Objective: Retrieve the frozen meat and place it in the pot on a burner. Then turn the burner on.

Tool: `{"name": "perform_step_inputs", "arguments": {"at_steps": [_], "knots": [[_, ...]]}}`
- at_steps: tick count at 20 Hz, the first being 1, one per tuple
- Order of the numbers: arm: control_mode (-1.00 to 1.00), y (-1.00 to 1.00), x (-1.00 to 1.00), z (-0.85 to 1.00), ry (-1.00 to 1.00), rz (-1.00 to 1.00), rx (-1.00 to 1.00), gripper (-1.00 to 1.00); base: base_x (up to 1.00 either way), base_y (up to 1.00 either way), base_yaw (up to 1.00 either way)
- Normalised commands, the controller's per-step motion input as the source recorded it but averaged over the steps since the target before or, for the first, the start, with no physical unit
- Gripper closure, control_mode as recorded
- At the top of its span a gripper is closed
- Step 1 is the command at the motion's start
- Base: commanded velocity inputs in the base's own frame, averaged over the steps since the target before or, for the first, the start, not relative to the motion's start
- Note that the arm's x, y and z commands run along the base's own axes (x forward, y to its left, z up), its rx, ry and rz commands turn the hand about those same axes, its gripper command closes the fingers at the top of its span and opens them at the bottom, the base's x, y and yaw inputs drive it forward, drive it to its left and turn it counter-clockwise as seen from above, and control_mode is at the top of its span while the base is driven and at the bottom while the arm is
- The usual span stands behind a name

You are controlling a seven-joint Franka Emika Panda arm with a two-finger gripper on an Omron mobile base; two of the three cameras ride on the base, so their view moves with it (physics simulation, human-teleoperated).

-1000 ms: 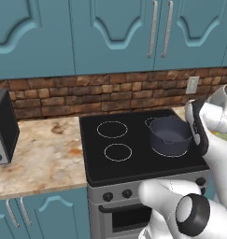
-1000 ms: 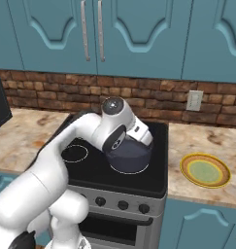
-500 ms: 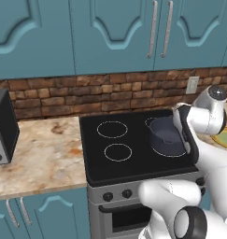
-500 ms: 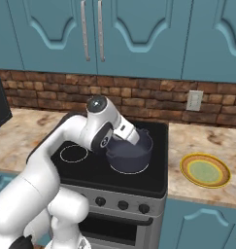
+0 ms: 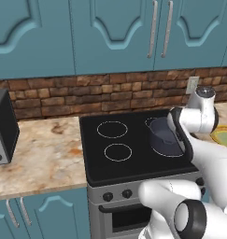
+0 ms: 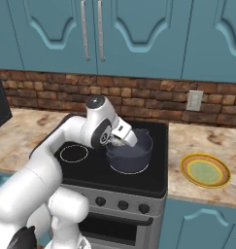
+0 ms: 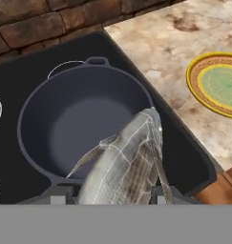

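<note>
Hidden and cut-off parts at the stove

In the hand view, the silvery scaled frozen fish [image 7: 128, 164] ran off the bottom, hiding the near rim of the round, deep, dark blue-grey metal pot [image 7: 65, 124], and the round yellow plate with a green centre [image 7: 217, 83] was cut by the right edge. In the left base view, the white arm covered the pot's right side, the plate showed as a sliver, and the dark grey box-shaped microwave [image 5: 3, 126] was cropped at the left.

Gripper [image 6: 128, 140] w/ fish [image 7: 129, 164], now over pot [image 7: 65, 124]
</note>
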Motion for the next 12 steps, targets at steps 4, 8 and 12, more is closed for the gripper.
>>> {"name": "perform_step_inputs", "arguments": {"at_steps": [4, 8, 12], "knots": [[-1.0, 0.01, 0.18, -0.16, 0.01, 0.03, 0.0, 1.0, 0.0, 0.0, 0.0], [-1.0, 0.0, 0.19, -0.19, 0.0, 0.01, 0.0, 1.0, 0.0, 0.0, 0.0], [-1.0, 0.0, 0.19, -0.2, 0.0, 0.0, 0.0, 1.0, 0.0, 0.0, 0.0]]}}
